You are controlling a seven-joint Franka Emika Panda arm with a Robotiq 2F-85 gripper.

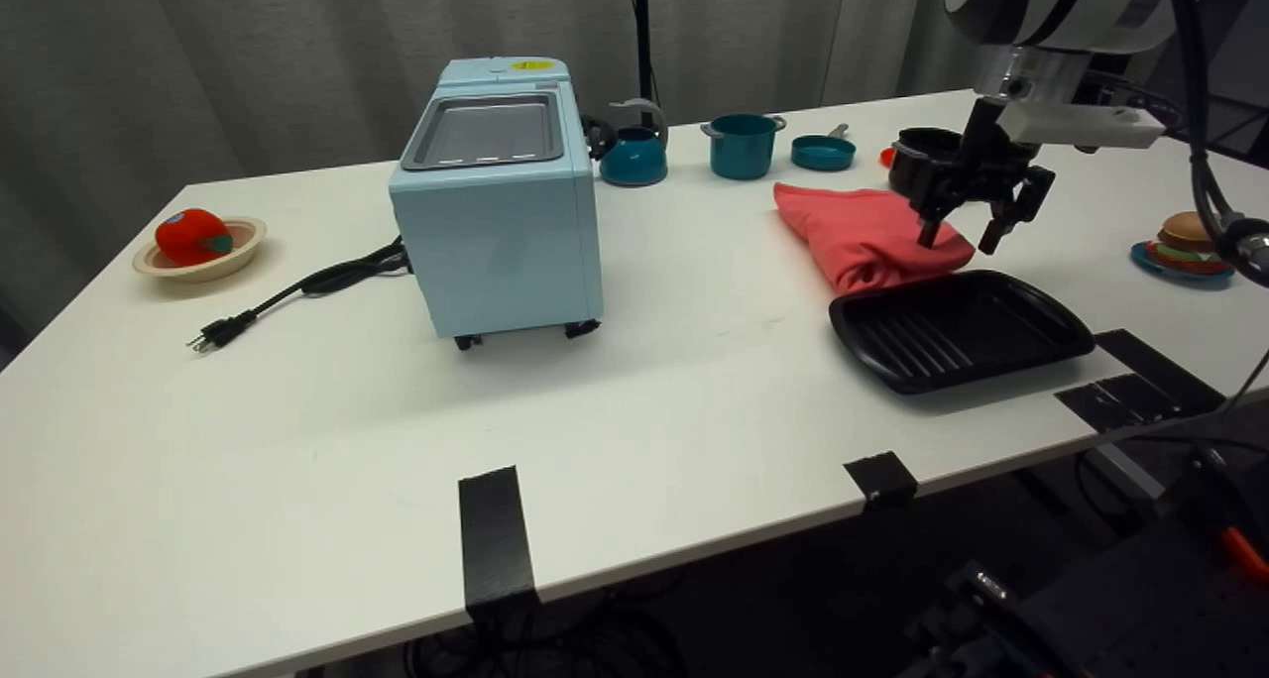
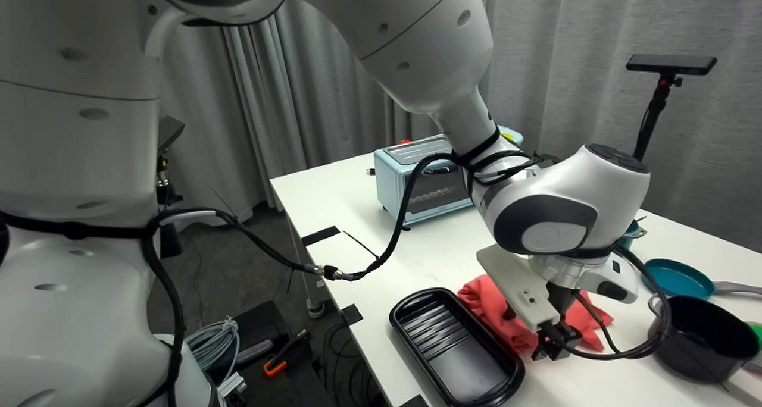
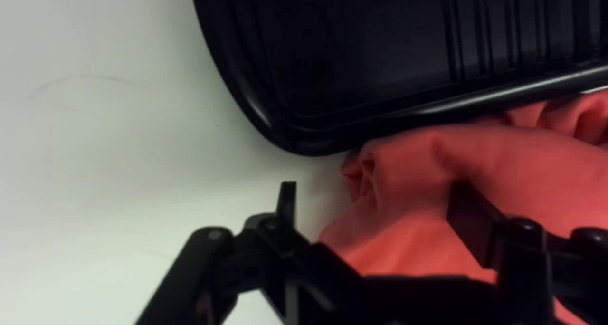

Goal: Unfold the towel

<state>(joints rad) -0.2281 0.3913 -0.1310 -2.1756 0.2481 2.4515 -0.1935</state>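
Straddling hand [image 1: 959, 237]: released, fingers spread and pointing down; in the wrist view one is above the red towel [image 1: 853, 227], its mate above the white counter [image 1: 694, 391] just past the towel's end (whether a tip touches anything, I cannot tell).

Red towel: on the counter, folded over and rumpled, right up against a long side of the roasting pan [image 1: 1001, 321].

Roasting pan: black, ridged over part of its floor, lying between the towel and the counter's edge.

Cookware: a black saucepan [image 2: 702, 326] near the towel; beyond it a teal frying pan [image 1: 821, 153], then a teal pot [image 1: 744, 153], then a teal kettle [image 1: 634, 163] just beside the toaster oven [image 1: 506, 252].

Toaster oven: pale blue, its glass door [image 2: 442, 187] showing in an exterior view; a black cord [image 1: 342, 278] runs out beside it, the plug [image 1: 228, 329] resting on the counter.

Food: a tomato [image 1: 186, 237] in a cream bowl [image 1: 203, 272], near the plug; a burger [image 1: 1188, 247] on a blue plate [image 1: 1175, 273], well apart from the towel.
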